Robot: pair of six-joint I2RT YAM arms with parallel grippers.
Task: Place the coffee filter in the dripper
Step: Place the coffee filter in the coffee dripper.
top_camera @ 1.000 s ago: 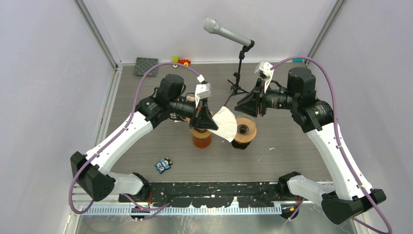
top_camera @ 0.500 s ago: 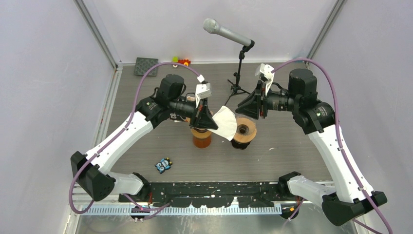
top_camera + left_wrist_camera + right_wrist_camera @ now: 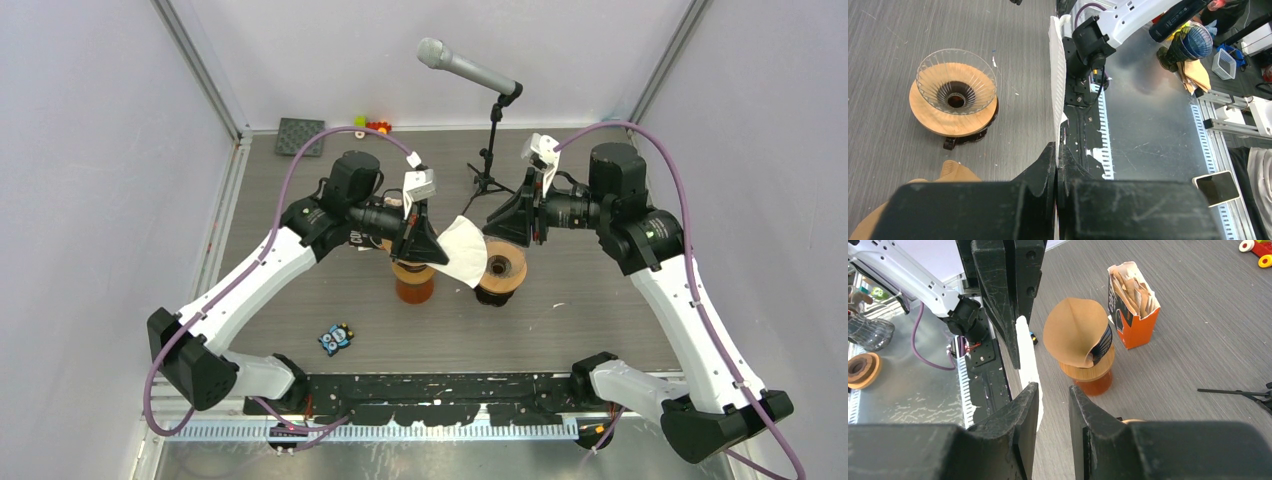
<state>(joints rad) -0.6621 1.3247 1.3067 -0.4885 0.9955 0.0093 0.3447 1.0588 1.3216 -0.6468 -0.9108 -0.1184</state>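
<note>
Left gripper: jaws clenched on the lower edge of the white pleated paper coffee filter. The wrist camera sees the filter edge-on, standing up out of the pinch.

From the top camera, the filter fans out from my left gripper, held in the air. Its far edge overlaps the left rim of the clear ribbed glass dripper on its round wooden base. It is not inside the dripper. In the left wrist view the dripper sits on the grey table, off to the left of the filter, with its cone bare.

Right gripper: jaws parted, grasping nothing. The filter shows as a white strip just ahead of my left-hand finger. I cannot tell whether they touch. From the top camera, my right gripper hovers above the dripper, tips toward the filter.

Nearby: an amber jar with a wooden lid with a brown paper cone on top, and an orange carton of brown filters behind it.
</note>
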